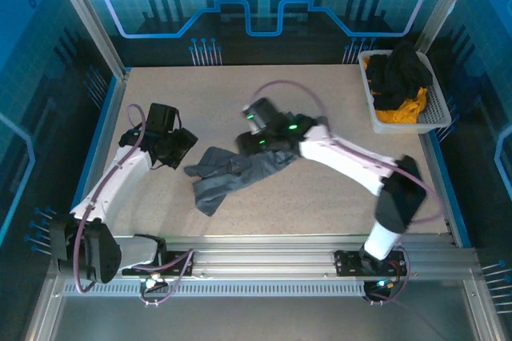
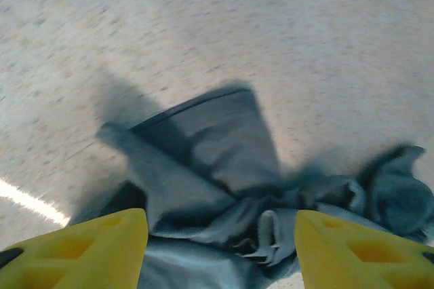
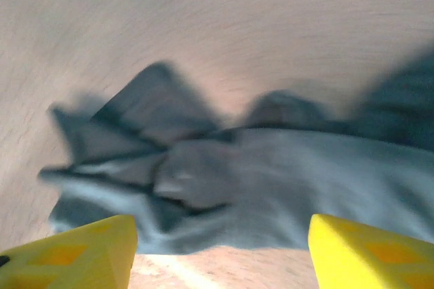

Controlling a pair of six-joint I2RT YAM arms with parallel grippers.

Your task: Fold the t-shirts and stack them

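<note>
A slate-grey t-shirt (image 1: 232, 177) lies crumpled in a long heap on the middle of the table. My left gripper (image 1: 181, 149) hovers at the shirt's left end. In the left wrist view it (image 2: 220, 255) is open, its yellow fingers (image 2: 88, 248) standing either side of the bunched grey cloth (image 2: 224, 167). My right gripper (image 1: 250, 142) is over the shirt's upper right part. It (image 3: 224, 258) is open too, with nothing between its fingers (image 3: 373, 252), and the grey t-shirt (image 3: 271, 180) lies just ahead of it. A black t-shirt (image 1: 404, 73) and an orange-yellow t-shirt (image 1: 400, 110) sit in the basket.
The white slatted basket (image 1: 370, 94) stands at the back right corner of the table. Metal frame rails and blue walls close in the beige tabletop (image 1: 320, 197). Both arm bases are bolted along the near edge.
</note>
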